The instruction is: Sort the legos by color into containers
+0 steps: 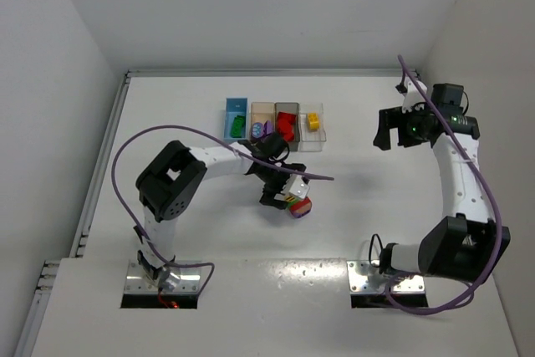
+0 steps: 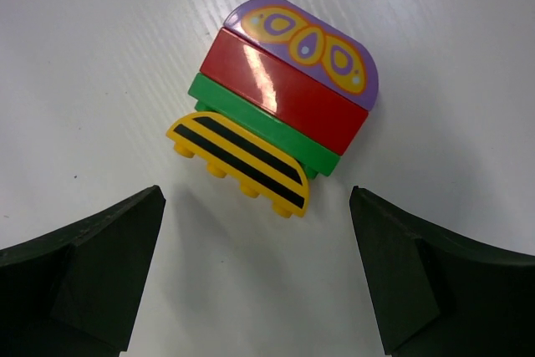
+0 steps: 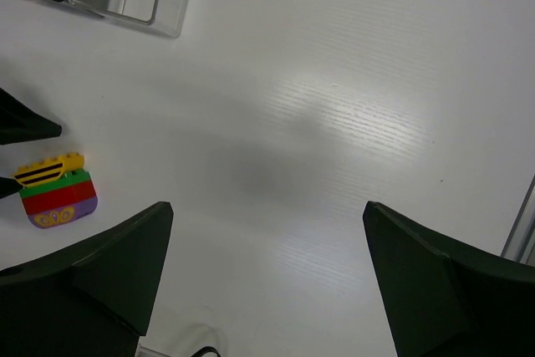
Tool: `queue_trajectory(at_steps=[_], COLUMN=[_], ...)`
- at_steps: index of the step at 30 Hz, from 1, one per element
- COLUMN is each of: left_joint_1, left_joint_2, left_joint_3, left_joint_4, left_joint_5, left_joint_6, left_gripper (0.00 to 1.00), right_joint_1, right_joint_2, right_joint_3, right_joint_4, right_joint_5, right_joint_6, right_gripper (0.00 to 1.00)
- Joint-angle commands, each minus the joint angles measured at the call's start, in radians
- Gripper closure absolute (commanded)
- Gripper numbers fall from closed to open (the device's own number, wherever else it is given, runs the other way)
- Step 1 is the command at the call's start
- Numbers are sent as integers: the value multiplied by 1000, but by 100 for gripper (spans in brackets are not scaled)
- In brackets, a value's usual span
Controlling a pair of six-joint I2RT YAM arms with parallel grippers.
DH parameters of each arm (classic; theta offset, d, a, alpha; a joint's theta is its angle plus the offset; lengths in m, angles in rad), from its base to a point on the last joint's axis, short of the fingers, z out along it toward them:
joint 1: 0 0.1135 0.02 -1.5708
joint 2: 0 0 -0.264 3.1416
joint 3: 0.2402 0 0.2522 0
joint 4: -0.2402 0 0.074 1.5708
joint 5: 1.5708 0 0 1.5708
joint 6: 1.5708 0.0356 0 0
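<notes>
Item: lego clump. Purple, red, green and striped yellow bricks are sitting stacked on the white surface, near the row of containers. Left claw is hovering over it, fingers spread to either side and touching nothing, likely lining up a grip. Right claw is hanging well apart, spread wide and empty, perhaps standing by to help split the stack.

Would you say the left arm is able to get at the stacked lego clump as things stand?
Probably yes: the left gripper is open, the clump lies on the table just ahead of it, roughly centred between the jaws, and nothing stands between them.
</notes>
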Motion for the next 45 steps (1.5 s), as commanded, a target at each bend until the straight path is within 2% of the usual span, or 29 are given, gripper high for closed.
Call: queue_trajectory(at_steps=[1,5,11,18,23,41,44,45], left_joint_1=[-34,-64,-77,-77,-97,-138,-147,-147], left_joint_2=[-33,-44,-33,13,67,87,87,87], left_joint_3=[3,3,3,78,170,126,126,126], left_joint_4=[-14,-14,-3,-3,-127,-178,-199,-199], left_joint_5=[73,89,69,40,49,40,40,31], left_joint_6=[50,39,114,178,189,454,478,469], left_gripper=[0,0,0,0,0,0,11,24], right_joint_1=[-11,-11,-11,-11,-11,-11,-11,-11], right_joint_2=[5,14,23,23,14,-4,-4,-4], right_joint_3=[14,14,23,14,14,-14,-14,-14], right_joint_4=[13,13,13,13,13,13,13,13], right_joint_5=[-30,-39,-50,-68,-68,-77,-77,-77], right_joint_6=[8,17,17,26,26,17,17,17], right_gripper=[3,3,3,3,3,3,3,3])
